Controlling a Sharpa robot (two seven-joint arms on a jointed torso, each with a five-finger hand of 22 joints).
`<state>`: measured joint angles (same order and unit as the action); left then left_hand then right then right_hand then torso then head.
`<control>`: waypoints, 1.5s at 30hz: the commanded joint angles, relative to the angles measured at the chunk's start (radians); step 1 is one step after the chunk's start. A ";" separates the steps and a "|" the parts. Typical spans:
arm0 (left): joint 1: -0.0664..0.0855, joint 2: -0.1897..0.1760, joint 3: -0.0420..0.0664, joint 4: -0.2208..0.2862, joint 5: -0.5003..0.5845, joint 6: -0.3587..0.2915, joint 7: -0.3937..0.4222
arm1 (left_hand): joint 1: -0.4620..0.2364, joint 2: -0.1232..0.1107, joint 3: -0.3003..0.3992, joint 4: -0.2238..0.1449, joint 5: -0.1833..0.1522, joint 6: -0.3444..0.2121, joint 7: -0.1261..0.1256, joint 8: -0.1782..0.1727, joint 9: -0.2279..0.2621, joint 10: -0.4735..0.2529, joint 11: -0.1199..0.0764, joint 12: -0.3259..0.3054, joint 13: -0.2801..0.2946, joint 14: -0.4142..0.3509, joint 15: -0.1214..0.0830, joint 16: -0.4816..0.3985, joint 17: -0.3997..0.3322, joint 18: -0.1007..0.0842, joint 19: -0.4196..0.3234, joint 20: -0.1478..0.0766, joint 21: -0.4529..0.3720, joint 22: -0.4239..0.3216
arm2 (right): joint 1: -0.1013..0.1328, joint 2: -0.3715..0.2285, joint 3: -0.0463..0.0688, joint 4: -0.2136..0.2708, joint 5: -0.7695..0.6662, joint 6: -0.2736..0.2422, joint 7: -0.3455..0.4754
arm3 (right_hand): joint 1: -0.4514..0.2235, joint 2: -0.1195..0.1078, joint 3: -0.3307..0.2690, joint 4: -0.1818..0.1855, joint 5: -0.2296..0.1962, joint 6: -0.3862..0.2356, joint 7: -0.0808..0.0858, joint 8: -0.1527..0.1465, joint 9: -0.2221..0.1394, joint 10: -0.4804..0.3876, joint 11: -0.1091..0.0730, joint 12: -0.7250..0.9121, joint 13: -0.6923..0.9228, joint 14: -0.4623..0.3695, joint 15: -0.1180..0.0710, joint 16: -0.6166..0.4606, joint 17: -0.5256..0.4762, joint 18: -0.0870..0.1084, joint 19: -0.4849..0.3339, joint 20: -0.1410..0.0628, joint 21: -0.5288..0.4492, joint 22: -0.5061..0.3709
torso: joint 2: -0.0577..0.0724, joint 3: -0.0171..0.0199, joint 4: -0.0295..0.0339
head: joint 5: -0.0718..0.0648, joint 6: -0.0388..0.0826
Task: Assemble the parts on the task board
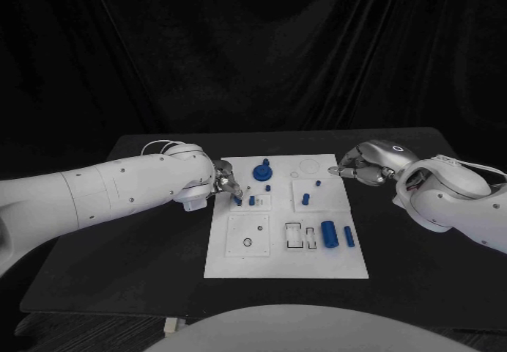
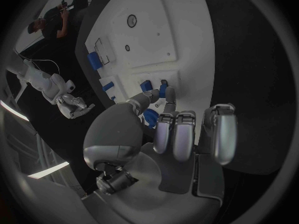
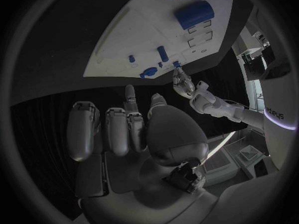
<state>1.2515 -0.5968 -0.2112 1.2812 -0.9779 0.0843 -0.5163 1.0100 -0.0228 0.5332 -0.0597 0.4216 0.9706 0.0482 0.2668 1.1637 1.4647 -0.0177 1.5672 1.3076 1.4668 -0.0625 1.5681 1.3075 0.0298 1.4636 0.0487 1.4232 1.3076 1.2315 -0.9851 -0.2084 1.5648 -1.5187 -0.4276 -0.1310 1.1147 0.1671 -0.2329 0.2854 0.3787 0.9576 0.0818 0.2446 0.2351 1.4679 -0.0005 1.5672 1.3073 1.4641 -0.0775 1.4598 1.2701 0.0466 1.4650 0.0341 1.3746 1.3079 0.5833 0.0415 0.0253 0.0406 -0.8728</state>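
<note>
The white task board (image 1: 285,249) lies mid-table. My left hand (image 1: 225,185) is over its left edge, thumb and a finger pinching a small blue peg (image 2: 163,90) just above the plate, beside another small blue piece (image 2: 146,86). A blue knob (image 1: 262,173) stands near the far edge, with short pegs (image 1: 305,199) to its right. A thick blue cylinder (image 1: 329,233) and a slim one (image 1: 349,235) lie at the right. My right hand (image 1: 361,169) hovers off the board's far right corner, fingers curled in, holding nothing (image 3: 134,129).
Rectangular slots (image 1: 294,235) and a raised square plate with two black rings (image 1: 248,241) mark the board's near half. Bare black table (image 1: 127,257) surrounds the board. A black curtain hangs behind.
</note>
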 commanded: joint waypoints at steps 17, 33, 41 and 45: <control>-0.018 0.000 -0.002 0.004 0.002 0.001 0.017 | 0.001 0.015 0.024 -0.014 0.002 -0.001 -0.005 0.005 0.002 0.106 -0.008 0.004 0.263 0.104 -0.008 0.003 0.263 0.011 -0.001 -0.005 -0.006 0.208 | -0.006 -0.003 0.001 0.001 0.000 0.006 -0.003 | 0.008 -0.001 -0.001 -0.007 0.003 0.007 0.000 -0.006 0.001 0.103 0.006 0.004 0.264 0.056 0.005 -0.004 -0.001 0.005 0.030 0.004 -0.004 0.193 | 0.000 0.0000 0.0000 | -0.002 0.000; -0.019 -0.008 -0.002 0.009 0.002 0.003 0.025 | 0.007 0.016 0.029 -0.019 0.005 -0.002 -0.005 0.006 0.003 0.106 -0.009 0.004 0.263 0.104 -0.008 0.003 0.263 0.012 -0.002 -0.005 -0.008 0.207 | -0.012 -0.001 0.001 -0.002 0.000 0.010 -0.005 | 0.015 0.000 0.000 -0.005 0.005 0.008 0.001 -0.007 0.002 0.103 0.007 0.004 0.264 0.056 0.005 -0.006 -0.005 0.006 0.029 0.003 -0.008 0.192 | 0.000 0.0004 0.0006 | -0.001 0.000; -0.019 -0.013 -0.002 0.017 0.002 -0.035 0.056 | 0.014 0.019 0.037 -0.024 0.014 0.005 -0.005 0.012 0.008 0.106 -0.009 0.004 0.263 0.104 -0.008 0.003 0.263 0.012 -0.003 -0.006 -0.011 0.206 | -0.012 -0.002 0.001 -0.002 0.000 0.010 -0.006 | 0.015 0.001 0.000 -0.005 0.005 0.008 0.001 -0.007 0.002 0.103 0.007 0.004 0.264 0.056 0.005 -0.006 -0.005 0.006 0.029 0.003 -0.007 0.192 | 0.000 0.0000 0.0004 | -0.001 0.000; -0.018 -0.024 -0.001 0.033 0.002 -0.079 0.068 | 0.016 0.016 0.044 -0.024 0.039 0.012 -0.005 0.020 0.013 0.106 -0.008 0.004 0.263 0.104 -0.008 0.003 0.263 0.012 -0.002 -0.006 -0.010 0.207 | -0.012 -0.003 0.001 -0.002 0.000 0.010 -0.005 | 0.015 0.001 0.000 -0.005 0.005 0.008 0.001 -0.007 0.002 0.103 0.007 0.004 0.264 0.056 0.005 -0.006 -0.005 0.006 0.029 0.003 -0.007 0.192 | 0.000 0.0000 0.0001 | -0.003 0.000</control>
<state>1.2356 -0.6199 -0.2123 1.3065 -0.9778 0.0515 -0.4803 1.0184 -0.0070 0.5446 -0.0594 0.4543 0.9705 0.0511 0.2834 1.1729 1.4647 -0.0177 1.5672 1.3076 1.4668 -0.0624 1.5681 1.3074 0.0299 1.4635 0.0487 1.4155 1.3077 1.2220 -0.9870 -0.2084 1.5627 -1.5173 -0.4214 -0.1309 1.1224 0.1672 -0.2329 0.2854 0.3787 0.9576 0.0817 0.2446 0.2356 1.4679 -0.0005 1.5672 1.3079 1.4641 -0.0775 1.4598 1.2660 0.0467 1.4650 0.0340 1.3697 1.3075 0.5830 0.0417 0.0256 0.0384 -0.8727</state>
